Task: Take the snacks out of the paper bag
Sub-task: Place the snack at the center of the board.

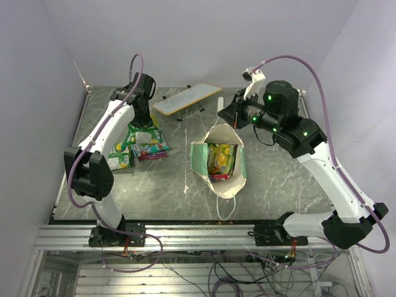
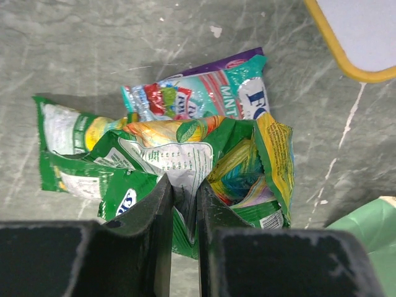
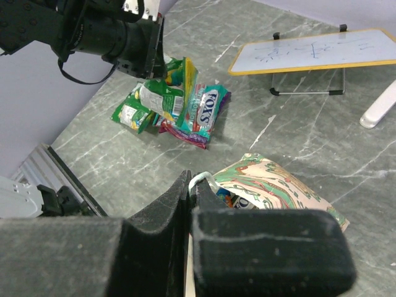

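Observation:
The mint-green paper bag lies open mid-table with snacks inside. My right gripper is at the bag's far rim; in the right wrist view it is shut on the bag's white cord handle, above the printed side. Several snacks lie in a pile to the left. My left gripper is over that pile, shut on the edge of a green packet. A purple and mint packet and another green one lie beside it.
A white board with a yellow rim stands on black legs at the back, between the arms. A small white oblong object lies to its right. The bag's second cord handle hangs toward the near edge. Walls close in left and right.

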Robot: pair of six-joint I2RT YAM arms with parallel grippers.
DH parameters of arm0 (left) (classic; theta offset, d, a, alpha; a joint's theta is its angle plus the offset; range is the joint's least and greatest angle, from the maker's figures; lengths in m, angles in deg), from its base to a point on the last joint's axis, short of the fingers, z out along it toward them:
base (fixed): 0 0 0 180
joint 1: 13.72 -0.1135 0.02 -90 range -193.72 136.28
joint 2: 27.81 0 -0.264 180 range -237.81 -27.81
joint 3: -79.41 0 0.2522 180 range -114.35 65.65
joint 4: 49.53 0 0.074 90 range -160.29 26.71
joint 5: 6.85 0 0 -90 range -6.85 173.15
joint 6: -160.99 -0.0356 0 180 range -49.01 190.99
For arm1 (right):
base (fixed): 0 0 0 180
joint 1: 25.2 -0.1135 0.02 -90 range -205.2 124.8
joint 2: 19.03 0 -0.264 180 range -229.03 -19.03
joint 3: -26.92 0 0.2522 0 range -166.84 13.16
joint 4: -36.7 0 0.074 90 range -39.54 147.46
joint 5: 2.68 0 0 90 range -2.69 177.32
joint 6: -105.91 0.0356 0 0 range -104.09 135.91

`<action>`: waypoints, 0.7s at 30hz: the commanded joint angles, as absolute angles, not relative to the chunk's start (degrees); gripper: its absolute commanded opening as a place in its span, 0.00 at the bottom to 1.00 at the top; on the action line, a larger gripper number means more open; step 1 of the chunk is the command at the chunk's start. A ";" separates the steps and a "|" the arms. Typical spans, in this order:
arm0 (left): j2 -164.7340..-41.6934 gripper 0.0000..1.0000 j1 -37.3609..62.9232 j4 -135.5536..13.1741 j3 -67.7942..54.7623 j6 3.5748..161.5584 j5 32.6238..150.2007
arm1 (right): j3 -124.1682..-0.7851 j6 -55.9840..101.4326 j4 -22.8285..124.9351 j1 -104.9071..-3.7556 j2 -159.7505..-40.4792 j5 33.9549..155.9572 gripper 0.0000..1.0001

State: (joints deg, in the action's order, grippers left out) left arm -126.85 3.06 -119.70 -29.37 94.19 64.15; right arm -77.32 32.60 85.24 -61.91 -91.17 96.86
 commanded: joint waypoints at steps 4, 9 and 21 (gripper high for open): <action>-133.76 0.07 2.43 -118.58 -36.47 100.76 66.77 | -77.95 32.26 81.11 -61.97 -89.39 95.05 0.00; -138.03 0.07 0.76 -118.69 -37.16 101.02 66.42 | -79.95 30.70 82.30 -61.95 -90.45 94.34 0.00; -142.20 0.21 -0.79 -116.17 -33.18 104.64 70.11 | -78.95 28.36 81.82 -61.95 -89.87 92.77 0.00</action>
State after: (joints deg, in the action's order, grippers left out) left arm -142.09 -0.48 -118.34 -34.57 102.54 68.21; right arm -77.52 29.93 85.40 -61.91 -91.19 93.99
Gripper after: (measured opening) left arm 0.245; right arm 0.008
